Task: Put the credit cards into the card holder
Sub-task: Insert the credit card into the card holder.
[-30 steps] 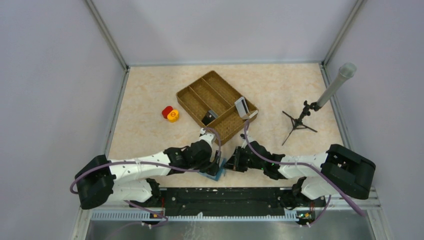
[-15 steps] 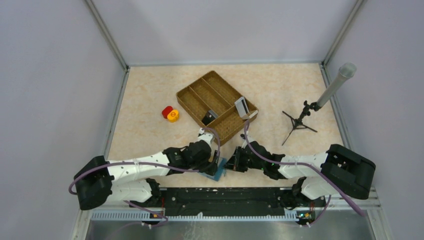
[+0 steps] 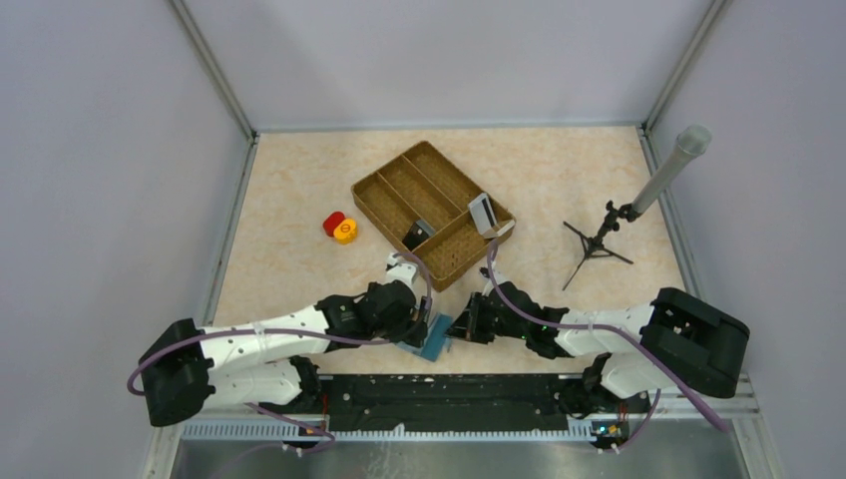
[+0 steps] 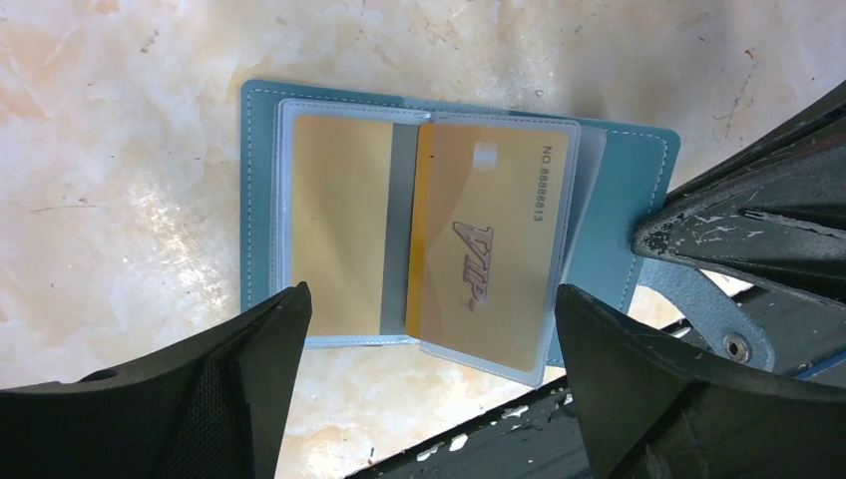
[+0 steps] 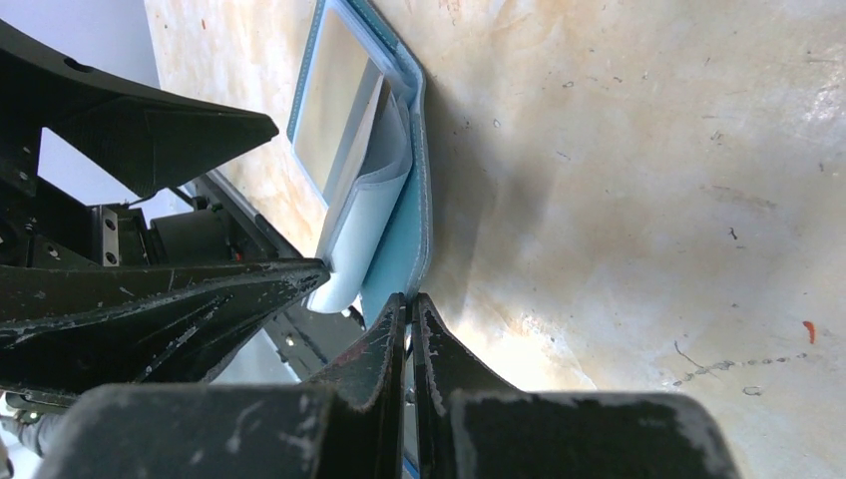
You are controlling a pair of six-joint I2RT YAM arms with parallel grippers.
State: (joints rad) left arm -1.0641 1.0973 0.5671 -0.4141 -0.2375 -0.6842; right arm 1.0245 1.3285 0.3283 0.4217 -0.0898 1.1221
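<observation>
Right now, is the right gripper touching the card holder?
Touching. The right wrist view shows the right gripper pinching the teal card holder at its edge, with the cover running in between the closed jaws.

Teal card holder [image 4: 643, 180], pale stitching; gold cards [image 4: 494, 239], one lettered VIP; beige marbled table [image 4: 120, 150].
</observation>
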